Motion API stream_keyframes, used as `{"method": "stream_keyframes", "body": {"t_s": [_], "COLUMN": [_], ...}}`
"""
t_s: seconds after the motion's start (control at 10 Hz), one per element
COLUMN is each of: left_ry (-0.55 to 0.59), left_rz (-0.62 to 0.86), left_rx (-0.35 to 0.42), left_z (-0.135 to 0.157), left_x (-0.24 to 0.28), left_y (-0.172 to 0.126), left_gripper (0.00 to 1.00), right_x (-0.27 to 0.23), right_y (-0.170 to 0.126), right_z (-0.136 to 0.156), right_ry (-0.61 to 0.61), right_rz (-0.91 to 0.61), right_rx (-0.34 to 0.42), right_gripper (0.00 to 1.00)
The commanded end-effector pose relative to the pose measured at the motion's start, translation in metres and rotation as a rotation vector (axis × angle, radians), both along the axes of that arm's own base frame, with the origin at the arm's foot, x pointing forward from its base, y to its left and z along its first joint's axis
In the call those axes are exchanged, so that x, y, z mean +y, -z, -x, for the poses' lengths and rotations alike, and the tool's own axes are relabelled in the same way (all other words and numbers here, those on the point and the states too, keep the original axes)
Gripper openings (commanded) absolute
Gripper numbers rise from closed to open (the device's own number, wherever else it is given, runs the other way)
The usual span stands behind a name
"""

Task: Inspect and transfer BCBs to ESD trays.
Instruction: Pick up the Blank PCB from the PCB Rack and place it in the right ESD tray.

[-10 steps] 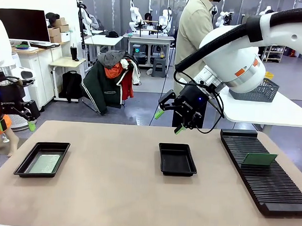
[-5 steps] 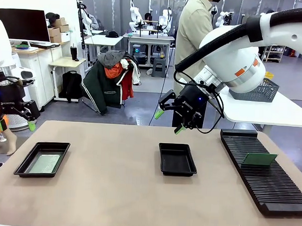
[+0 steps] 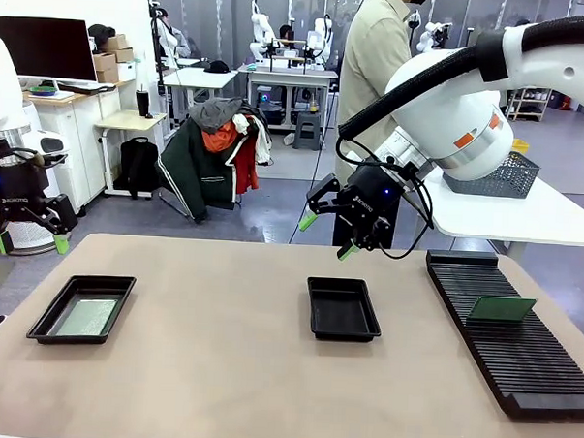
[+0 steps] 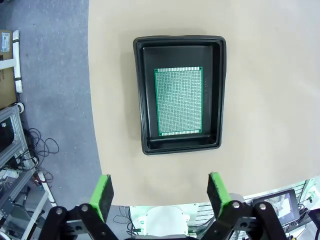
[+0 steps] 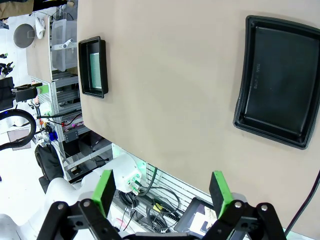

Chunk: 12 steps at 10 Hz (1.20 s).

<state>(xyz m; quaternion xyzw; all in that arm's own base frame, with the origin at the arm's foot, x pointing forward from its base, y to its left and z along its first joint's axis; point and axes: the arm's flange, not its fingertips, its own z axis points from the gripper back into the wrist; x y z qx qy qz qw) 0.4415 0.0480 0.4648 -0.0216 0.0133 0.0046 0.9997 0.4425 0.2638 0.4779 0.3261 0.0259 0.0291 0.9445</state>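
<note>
Left gripper (image 3: 29, 243) (image 4: 160, 195) hangs high by the left end of the surface (image 3: 217, 381). It is well apart from everything on it. Its fingers (image 4: 104, 194) are spread wide and grasp nothing.

Left tray (image 3: 103, 283) (image 4: 215, 90) (image 5: 82, 65) sits near the surface's left edge. One circuit board (image 3: 86, 317) (image 4: 180, 101) (image 5: 95, 65) lies flat in it, green with a pale speckled face. The board's long side runs along the tray's long side. From the left wrist, a strip of black tray floor shows all round the board.

Right gripper (image 3: 328, 235) (image 5: 161, 190) hangs in the air above the far end of the middle tray (image 3: 343, 310) (image 5: 280, 80), not touching it. Its fingers (image 5: 218, 192) are released, wide apart, with nothing between them. The middle tray sits about mid-surface, its black floor bare.

Long black slotted rack (image 3: 518, 370) lies along the right end of the surface. A second circuit board (image 3: 501, 308) stands on edge in its slots, about halfway along and leaning a little.

The two trays are well apart, and the rack is near the middle tray's right side.

A person (image 3: 376, 67) in a light shirt stands at the far side, behind the right arm. A grey mesh basket (image 3: 512, 175) sits on a white table beyond the rack.
</note>
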Motion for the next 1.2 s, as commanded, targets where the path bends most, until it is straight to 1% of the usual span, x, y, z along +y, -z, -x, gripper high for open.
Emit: {"method": "stream_keyframes", "body": {"t_s": [0.0, 0.1, 0.2, 0.3, 0.5, 0.6, 0.8, 0.9, 1.1], "left_ry": [0.001, 0.001, 0.001, 0.001, 0.001, 0.001, 0.001, 0.001, 0.001], "left_rz": [0.002, 0.002, 0.002, 0.002, 0.002, 0.002, 0.002, 0.002, 0.002], "left_rx": [-0.001, -0.001, -0.001, -0.001, -0.001, -0.001, -0.001, -0.001, -0.001], "left_z": [0.000, 0.000, 0.000, 0.000, 0.000, 0.000, 0.000, 0.000, 0.000], "left_x": [0.001, 0.001, 0.001, 0.001, 0.001, 0.001, 0.001, 0.001, 0.001], "left_y": [0.002, 0.002, 0.002, 0.002, 0.002, 0.002, 0.002, 0.002, 0.002], "left_gripper": [1.00, 1.00, 1.00, 1.00, 1.00, 1.00, 1.00, 1.00, 1.00], "right_x": [0.000, -0.021, -0.045, -0.075, -0.140, -0.168, -0.215, -0.238, -0.268], "right_y": [0.000, -0.007, -0.016, -0.028, -0.063, -0.081, -0.116, -0.134, -0.151], "right_z": [0.000, 0.009, 0.017, 0.025, 0.048, 0.059, 0.080, 0.090, 0.106], "right_ry": [0.000, -0.036, -0.100, -0.162, -0.300, -0.422, -0.597, -0.726, -0.942], "right_rz": [0.000, 0.042, 0.062, 0.102, 0.159, 0.204, 0.317, 0.386, 0.471], "right_rx": [0.000, -0.045, -0.084, -0.132, -0.258, -0.315, -0.395, -0.468, -0.577], "right_gripper": [1.00, 1.00, 1.00, 1.00, 1.00, 1.00, 1.00, 1.00, 1.00]}}
